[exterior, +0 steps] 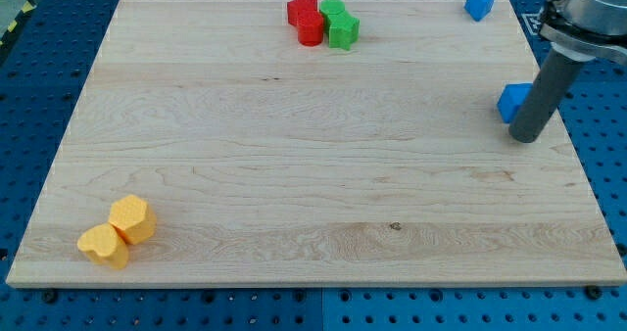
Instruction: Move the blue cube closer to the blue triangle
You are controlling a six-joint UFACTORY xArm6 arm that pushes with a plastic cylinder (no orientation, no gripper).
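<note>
The blue cube (511,102) lies near the board's right edge, its right side partly hidden behind my dark rod. My tip (525,137) rests on the board just below and to the right of the cube, touching or almost touching it. The blue triangle (479,2) sits at the view's top right corner of the board, well above the cube and slightly to its left.
A red block (307,20) and a green block (341,24) touch each other at the top middle of the wooden board (294,155). Two yellow blocks (132,218) (104,246) sit together at the bottom left. The board's right edge is close to my tip.
</note>
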